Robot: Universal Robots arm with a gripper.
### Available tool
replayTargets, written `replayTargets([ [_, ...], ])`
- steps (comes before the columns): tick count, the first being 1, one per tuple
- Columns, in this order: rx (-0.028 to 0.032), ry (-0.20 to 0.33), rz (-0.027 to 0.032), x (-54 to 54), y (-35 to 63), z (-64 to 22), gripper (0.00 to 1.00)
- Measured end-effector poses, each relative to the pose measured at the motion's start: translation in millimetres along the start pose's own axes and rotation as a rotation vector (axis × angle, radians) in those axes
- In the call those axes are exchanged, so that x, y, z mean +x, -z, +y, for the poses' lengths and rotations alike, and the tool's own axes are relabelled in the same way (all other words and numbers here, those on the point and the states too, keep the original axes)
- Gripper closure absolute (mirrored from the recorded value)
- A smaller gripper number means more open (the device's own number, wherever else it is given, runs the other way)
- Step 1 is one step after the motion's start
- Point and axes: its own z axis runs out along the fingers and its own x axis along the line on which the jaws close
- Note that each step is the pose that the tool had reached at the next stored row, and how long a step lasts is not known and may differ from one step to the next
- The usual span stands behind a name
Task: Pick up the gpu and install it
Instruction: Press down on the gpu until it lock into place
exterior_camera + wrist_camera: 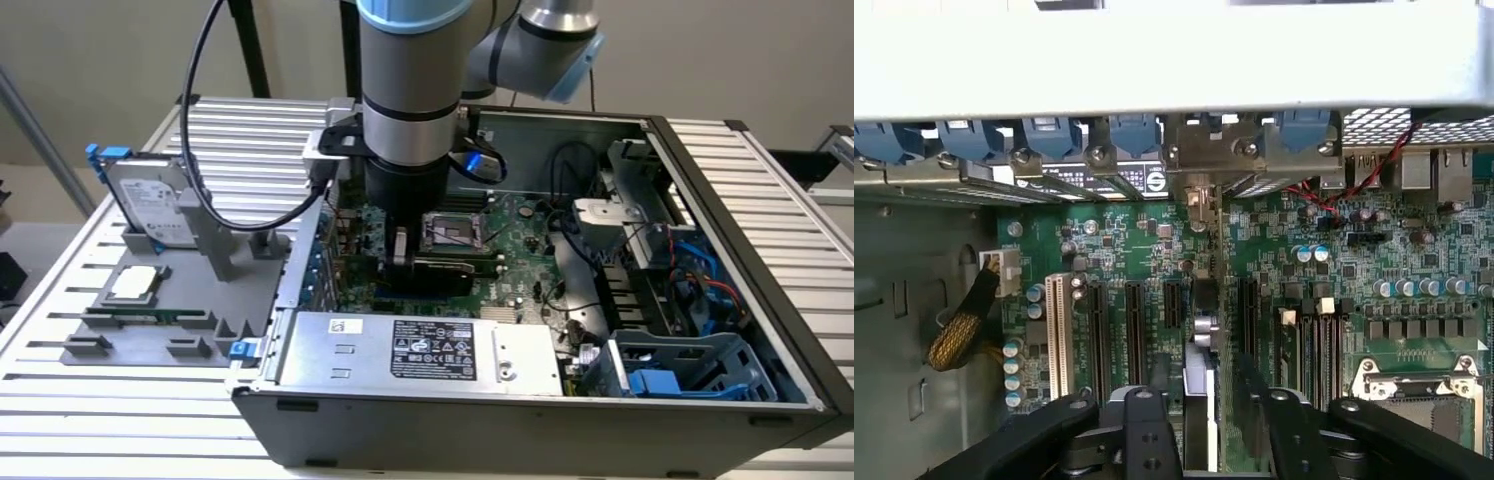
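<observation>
The gpu (447, 272) is a black card standing on edge over the motherboard (514, 225) inside the open computer case (747, 260). My gripper (407, 265) reaches down into the case and is open around it. In the wrist view the gpu (1199, 340) runs edge-on between the black expansion slots (1099, 330), in line with them. Its grey metal bracket (1199, 150) rests against the case's rear slot openings. The black fingers (1144, 430) flank the card on both sides of the gripper (1209, 440). How deep the card sits in its slot cannot be told.
A grey fixture (147, 320) at the exterior view's left holds a silver hard drive (140, 195) with blue rails and a small square CPU chip (134, 283). The power supply (414, 350), CPU socket (454, 230), cables (574, 215) and a blue drive cage (681, 370) crowd the case.
</observation>
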Motion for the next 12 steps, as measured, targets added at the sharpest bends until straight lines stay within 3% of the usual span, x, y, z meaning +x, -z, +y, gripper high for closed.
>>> replayTargets([
  [12,0.0,0.0,-0.0001,0.0,0.0,0.0,0.0],
])
